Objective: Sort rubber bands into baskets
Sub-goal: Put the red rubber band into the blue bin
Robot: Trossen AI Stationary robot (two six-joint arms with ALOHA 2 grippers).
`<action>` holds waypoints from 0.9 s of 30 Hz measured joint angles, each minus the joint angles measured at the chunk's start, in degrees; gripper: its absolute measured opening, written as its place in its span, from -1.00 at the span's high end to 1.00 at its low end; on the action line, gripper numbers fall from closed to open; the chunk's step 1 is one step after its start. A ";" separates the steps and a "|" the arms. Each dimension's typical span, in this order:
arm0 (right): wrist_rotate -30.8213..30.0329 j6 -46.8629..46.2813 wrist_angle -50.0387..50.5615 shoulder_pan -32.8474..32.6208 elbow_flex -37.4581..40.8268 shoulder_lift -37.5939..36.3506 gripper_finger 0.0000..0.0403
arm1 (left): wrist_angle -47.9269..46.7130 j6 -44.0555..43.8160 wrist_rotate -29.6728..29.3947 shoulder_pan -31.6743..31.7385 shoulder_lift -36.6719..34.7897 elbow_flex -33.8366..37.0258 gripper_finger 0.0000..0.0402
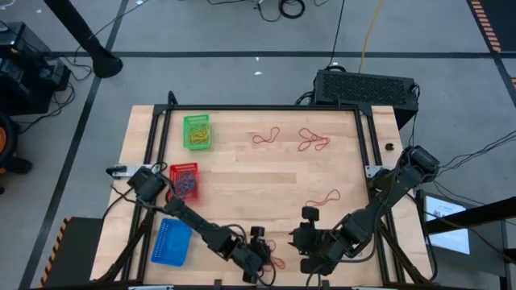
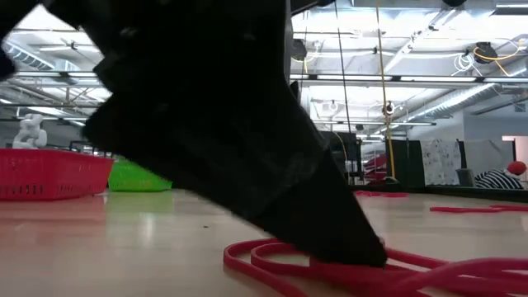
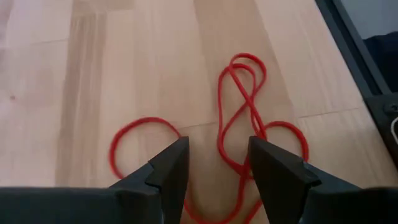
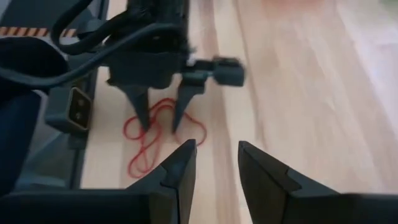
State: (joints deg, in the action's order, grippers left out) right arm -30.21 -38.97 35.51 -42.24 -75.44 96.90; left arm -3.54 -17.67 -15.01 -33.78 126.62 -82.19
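Observation:
A tangle of red rubber bands [image 3: 239, 118] lies flat on the wooden table near its front edge [image 1: 278, 262]. My left gripper [image 3: 217, 149] is open and slants down over the tangle, with a strand between its fingers; it also shows in the high view [image 1: 260, 251] and the right wrist view [image 4: 160, 121]. My right gripper [image 4: 216, 149] hovers open just to the right [image 1: 306, 242], holding nothing. The green basket [image 1: 197, 131], red basket [image 1: 184, 182] and blue basket [image 1: 171, 242] stand along the left side, with bands in the green and red ones. My left gripper comes at the red rubber bands slanting from above, its open fingers on either side of a strand [image 3: 233, 163]. In the low view one fingertip [image 2: 355, 247] stands right at the loops [image 2: 272, 256] on the table. I cannot tell whether it touches them.
More red rubber bands lie loose at the far middle [image 1: 266, 137], [image 1: 314, 142] and toward the right [image 1: 326, 197]. A black box [image 1: 364, 87] sits beyond the far edge. Black frame rails [image 1: 364, 137] border the work area. The table's front edge is close behind both grippers.

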 joint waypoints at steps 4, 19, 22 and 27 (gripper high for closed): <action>-0.66 1.60 -0.02 0.45 0.00 0.00 0.45 | 0.14 0.00 0.10 -0.03 0.27 -0.02 0.15; -0.49 1.76 -0.06 0.50 0.00 0.00 0.45 | 3.86 5.89 -6.66 -1.73 -3.03 0.08 0.97; 0.16 1.74 -0.09 0.50 0.00 0.00 0.45 | 2.67 7.62 -7.74 -2.70 -6.48 -0.04 0.98; 0.33 1.21 -0.03 0.50 0.00 0.00 0.45 | -5.14 7.80 -11.82 -4.06 -12.04 0.02 0.98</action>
State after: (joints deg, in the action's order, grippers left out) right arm -29.89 -37.77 35.47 -41.74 -75.44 96.90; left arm -8.68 -9.87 -26.83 -37.84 114.58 -82.18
